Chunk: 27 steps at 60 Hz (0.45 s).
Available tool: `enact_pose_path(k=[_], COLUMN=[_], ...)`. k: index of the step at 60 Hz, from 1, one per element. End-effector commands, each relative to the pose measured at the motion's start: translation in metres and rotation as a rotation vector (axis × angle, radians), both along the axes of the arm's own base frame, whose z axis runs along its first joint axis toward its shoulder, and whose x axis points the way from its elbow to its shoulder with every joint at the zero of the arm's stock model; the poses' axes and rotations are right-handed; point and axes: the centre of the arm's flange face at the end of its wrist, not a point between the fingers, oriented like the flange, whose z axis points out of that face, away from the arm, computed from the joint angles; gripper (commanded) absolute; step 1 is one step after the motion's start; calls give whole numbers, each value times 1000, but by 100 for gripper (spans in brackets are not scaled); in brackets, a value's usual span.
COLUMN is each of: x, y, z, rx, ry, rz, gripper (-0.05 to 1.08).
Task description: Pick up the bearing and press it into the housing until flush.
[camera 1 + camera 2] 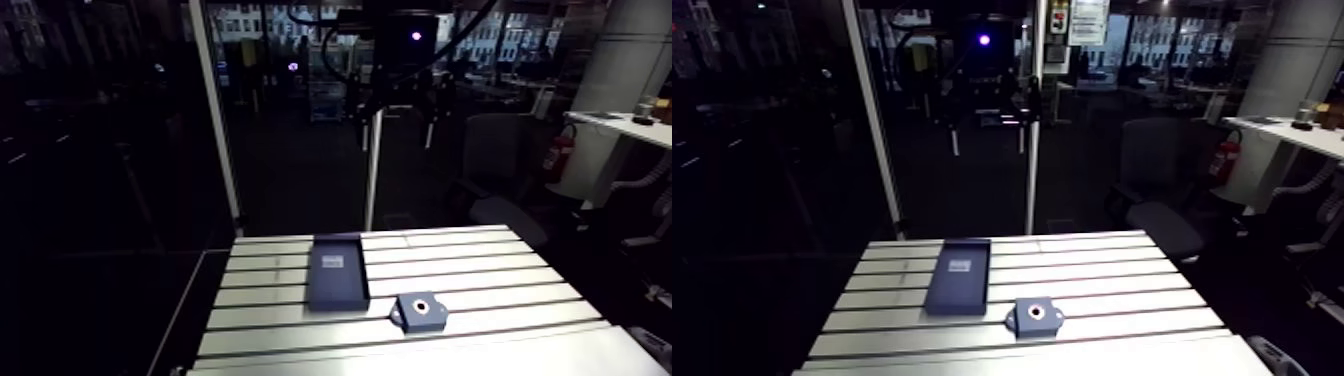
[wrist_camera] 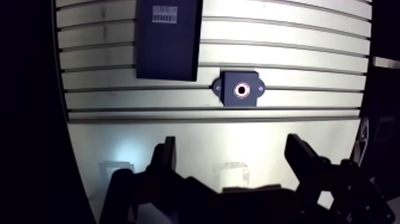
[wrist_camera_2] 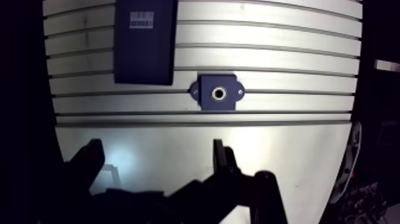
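Wrist view: the black two-finger gripper (image 2: 232, 143) has its jaws spread wide, empty, over the slotted aluminium table (image 2: 297, 59). Ahead lies the small dark square housing block (image 2: 231, 99), beside a flat dark-blue rectangular tray (image 2: 166, 47). Only the arm view shows the gripper well above them.

The end effector (image 2: 232, 143) hangs with its two fingers (image 2: 168, 158) spread wide, jaws well apart and nothing gripped between them. Both dark fingers point downward, tips about level with each other. In the arm view, the wrist (image 1: 400, 40) comes down from above, held high and upright, with a small violet light glowing on it.
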Motion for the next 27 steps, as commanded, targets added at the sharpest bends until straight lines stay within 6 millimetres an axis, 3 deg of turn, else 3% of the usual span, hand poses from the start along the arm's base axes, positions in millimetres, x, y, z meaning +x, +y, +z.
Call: enact_pose_path(k=[1, 27], x=[-2, -4], y=[0, -1], z=[-1, -6], rx=[-3, -4], ry=[-4, -14], rz=[-1, 2], gripper=[1, 1])
